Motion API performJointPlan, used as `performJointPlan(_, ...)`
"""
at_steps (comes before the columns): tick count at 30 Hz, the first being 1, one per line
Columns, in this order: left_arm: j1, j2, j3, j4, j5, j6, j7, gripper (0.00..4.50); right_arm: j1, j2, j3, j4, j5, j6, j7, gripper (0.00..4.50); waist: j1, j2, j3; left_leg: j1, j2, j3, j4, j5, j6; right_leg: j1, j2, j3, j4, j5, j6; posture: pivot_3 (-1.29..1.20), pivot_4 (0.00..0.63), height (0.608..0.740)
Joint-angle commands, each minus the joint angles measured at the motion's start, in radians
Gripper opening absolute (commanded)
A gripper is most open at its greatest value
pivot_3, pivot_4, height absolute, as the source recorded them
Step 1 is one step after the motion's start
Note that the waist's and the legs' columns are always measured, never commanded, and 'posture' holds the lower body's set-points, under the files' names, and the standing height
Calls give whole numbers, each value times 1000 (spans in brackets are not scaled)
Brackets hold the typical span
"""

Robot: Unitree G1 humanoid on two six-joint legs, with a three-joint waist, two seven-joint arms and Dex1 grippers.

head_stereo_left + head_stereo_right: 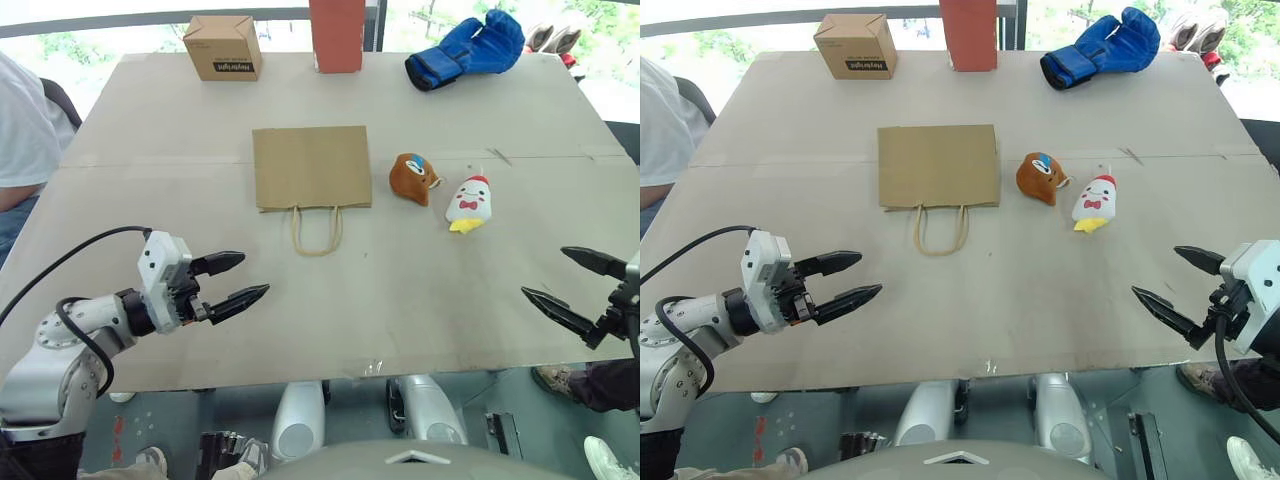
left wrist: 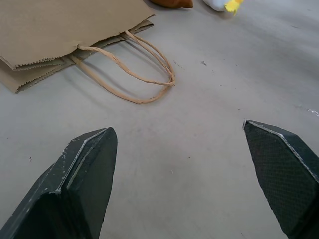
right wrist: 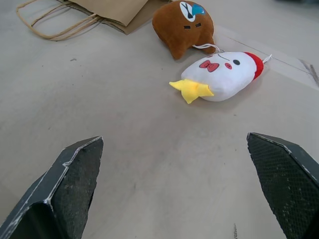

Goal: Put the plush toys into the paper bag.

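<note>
Nearest the robot, both grippers hover over the front of the bench [image 1: 420, 330] with nothing in them. The left gripper [image 1: 236, 281] has its fingers spread wide, tips aimed ahead and inward; the right gripper [image 1: 1170, 286] is spread just as wide, tips aimed ahead and inward from the other side.

Ahead of the left fingers lie the bag's two loop handles [image 1: 317, 232], flat on the bench, and beyond them the paper bag [image 1: 311, 166] itself, lying flat with its mouth toward the robot.

Ahead and inward of the right fingers lies the white plush toy [image 1: 469, 203], on its side, its long axis running from the yellow base near the robot to the red top farther off. Just beyond it, toward the bag, sits the rounded brown plush toy [image 1: 414, 178], the two close together; whether they touch I cannot tell.

Both toys lie on the right arm's side of the bag, so the right gripper looks better placed to reach first, the white toy being the nearer. The bag's flat mouth will likely need opening.

At the far edge stand a cardboard box [image 1: 223, 47], a red box [image 1: 337, 36] and a blue boxing glove [image 1: 467, 49].
</note>
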Motion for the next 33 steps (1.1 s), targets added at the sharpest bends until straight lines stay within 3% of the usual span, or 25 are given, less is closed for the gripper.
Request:
performJointPlan(1, -92, 18, -32, 61, 80, -103, -3, 4370, -2, 17, 1, -33, 5, -38, -4, 4500, 1, 0, 0, 0, 0, 0, 0, 0, 0, 0, 0, 0, 0, 0, 0, 0, 150, 714)
performJointPlan(3, -247, 34, -152, 222, 302, -383, -7, 4370, -1, 47, 66, -69, -9, -71, -15, 4500, 20, 0, 0, 1, 0, 0, 0, 0, 0, 0, 0, -1, 0, 0, 0, 0, 150, 714)
performJointPlan(6, -382, 30, -232, 399, 457, -622, 7, 4370, -6, 65, 105, -96, -23, -83, -36, 4500, 24, 2, -1, -1, 0, -1, 0, -2, -4, -1, 3, -2, 1, 0, 0, 0, 150, 714)
performJointPlan(11, -558, -2, -347, 612, 589, -870, 17, 4370, -3, 85, 153, -158, -34, -83, -85, 4500, 15, 0, -2, -1, 0, 4, 2, 0, 1, 0, 2, 2, 0, 2, -2, 0, 150, 714)
performJointPlan(19, -704, -107, -477, 782, 678, -1068, 38, 4370, 4, 116, 208, -210, -70, -88, -164, 4500, 16, 0, -2, -2, 1, 3, 3, -1, 2, 0, 4, 1, 2, 2, -3, 0, 150, 714)
performJointPlan(22, -717, -135, -488, 803, 614, -1008, -21, 3599, -7, 131, 234, -224, -98, -87, -209, 4500, 13, -1, -2, -2, 1, 3, 5, -1, 3, 0, 4, 2, 3, 1, 0, 0, 150, 714)
performJointPlan(26, -702, -171, -444, 731, 435, -783, -105, 1718, -26, 135, 300, -251, -193, -68, -292, 4500, 12, -1, -2, -1, 1, 3, 6, -1, 3, 0, 4, 2, 5, 1, 0, 0, 150, 714)
performJointPlan(27, -694, -174, -427, 697, 378, -705, -123, 1244, -46, 146, 315, -246, -149, -42, -296, 4500, 12, -1, -2, -1, 1, 3, 7, -1, 3, 0, 4, 2, 5, 1, 0, 0, 150, 714)
performJointPlan(28, -686, -172, -414, 663, 328, -630, -137, 758, -65, 155, 323, -240, -92, -3, -301, 4252, 12, -1, -2, -1, 1, 3, 7, -1, 3, 0, 5, 2, 5, 1, 0, 0, 150, 714)
performJointPlan(29, -678, -170, -393, 623, 265, -533, -136, 562, -113, 173, 367, -223, -87, 20, -324, 4004, 12, -1, -2, -1, 1, 3, 7, -1, 3, 0, 5, 2, 5, 1, 0, 0, 150, 714)
performJointPlan(30, -672, -166, -375, 588, 223, -457, -133, 0, -148, 183, 397, -215, -86, 39, -345, 3481, 12, -1, -2, -1, 2, 3, 7, -1, 3, 0, 5, 2, 5, 1, 0, 0, 150, 714)
performJointPlan(33, -662, -153, -312, 460, 69, -199, -94, 0, -347, 254, 633, -99, -197, 60, -402, 2310, 2, -2, -2, -1, 2, 2, 8, -1, 3, 0, 6, 2, 6, 1, 0, 0, 150, 714)
